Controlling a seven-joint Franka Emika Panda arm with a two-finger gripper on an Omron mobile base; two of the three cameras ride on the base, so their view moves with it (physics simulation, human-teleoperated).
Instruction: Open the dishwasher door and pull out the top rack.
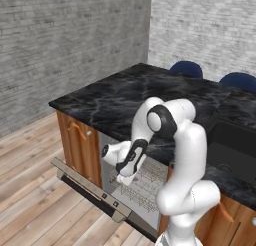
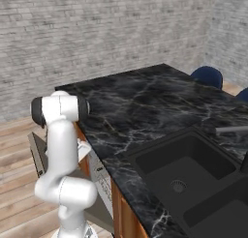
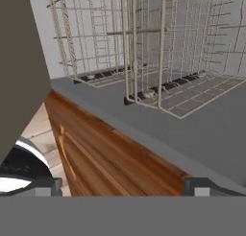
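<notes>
The dishwasher door [image 1: 82, 182] hangs open, tilted down and outward, with small buttons on its front edge and a dark bar under it. Its edge [image 2: 37, 154] also shows behind my arm in the right base view. Cream wire rack grid [image 1: 145, 182] sits inside the tub. The hand view looks at two wire baskets with upright tines [image 3: 161, 53]; I cannot tell which is the top rack. My gripper [image 1: 124, 180] hovers over the door at the tub's mouth, open, with nothing between its fingertips [image 3: 199, 187]. It stands apart from the wire.
A black marble counter [image 1: 125, 92] tops the dishwasher. Orange-brown cabinet doors [image 1: 75, 145] flank it, and the open dishwasher door lies below the hand. A black sink [image 2: 189, 169] is to the right. Blue chairs [image 1: 186, 68] stand behind. Wooden floor [image 1: 35, 190] spreads left.
</notes>
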